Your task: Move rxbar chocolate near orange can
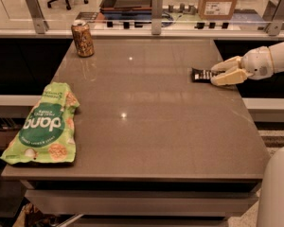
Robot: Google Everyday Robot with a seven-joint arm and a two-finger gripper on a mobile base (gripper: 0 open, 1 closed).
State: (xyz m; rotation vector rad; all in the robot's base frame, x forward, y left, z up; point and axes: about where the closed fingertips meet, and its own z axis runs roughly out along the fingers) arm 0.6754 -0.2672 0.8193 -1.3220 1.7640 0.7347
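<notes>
Where pincer (213,75) hides rxbar chocolate (200,74) end, near table (146,126) right edge

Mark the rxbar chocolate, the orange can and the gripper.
rxbar chocolate (200,74), camera view, exposed left end.
orange can (83,41), camera view, mid side.
gripper (214,75), camera view, between fingertips at bar's right end.

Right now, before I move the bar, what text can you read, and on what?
"dang": on the green snack bag, upside down to the camera.
Unreadable: white lettering on the rxbar chocolate, at the gripper by the table's right edge.
Blurred: markings on the orange can.
Too small: label on the cardboard box.
</notes>
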